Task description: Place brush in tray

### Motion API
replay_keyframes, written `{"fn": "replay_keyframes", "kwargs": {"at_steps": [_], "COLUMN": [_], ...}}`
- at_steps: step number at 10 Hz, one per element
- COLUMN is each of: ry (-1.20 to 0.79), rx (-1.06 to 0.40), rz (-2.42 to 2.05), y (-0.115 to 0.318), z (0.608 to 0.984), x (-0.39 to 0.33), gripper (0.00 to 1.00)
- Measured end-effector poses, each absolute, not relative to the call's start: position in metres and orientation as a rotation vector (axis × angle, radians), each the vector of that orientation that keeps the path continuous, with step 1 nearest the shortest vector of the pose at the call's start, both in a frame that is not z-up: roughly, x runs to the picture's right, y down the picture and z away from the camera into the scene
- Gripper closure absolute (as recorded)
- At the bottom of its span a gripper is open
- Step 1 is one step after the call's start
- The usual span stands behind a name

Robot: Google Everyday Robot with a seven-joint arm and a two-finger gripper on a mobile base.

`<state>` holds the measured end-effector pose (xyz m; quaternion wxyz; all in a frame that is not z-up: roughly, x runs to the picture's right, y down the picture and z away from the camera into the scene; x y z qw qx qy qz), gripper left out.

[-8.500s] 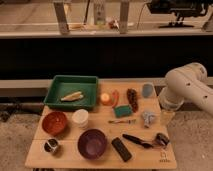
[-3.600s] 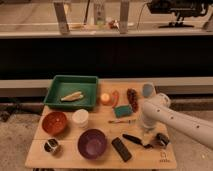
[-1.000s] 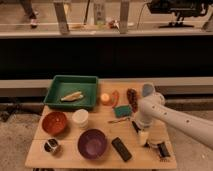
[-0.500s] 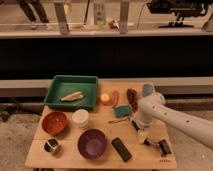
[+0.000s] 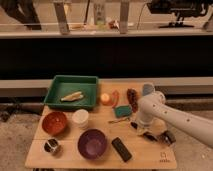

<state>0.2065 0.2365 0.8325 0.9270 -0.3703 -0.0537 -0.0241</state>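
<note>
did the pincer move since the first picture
Yes. The pincer came left and down from the table's right edge; it now sits shut, low, just right of the green block.

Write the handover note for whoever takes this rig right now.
Gripper: fingers shut, low over the right half of the table, at the brush; a firm hold cannot be confirmed.
Tray: at the back left of the table, brush not in it.
Done: reach, fingers shut at the brush.
Left: lift, carry left, release into tray.
</note>
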Motion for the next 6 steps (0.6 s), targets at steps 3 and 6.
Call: {"fn": "replay_keyframes", "kwargs": {"at_steps": [3, 6], "ry": [-0.061, -0.036], "rx": [-0.740, -0.729], "rz": [-0.062, -0.070], "y": [0.240, 0.240], "z": [0.831, 0.830], "x": [0.203, 0.198], "gripper": [1.00, 1.00]}}
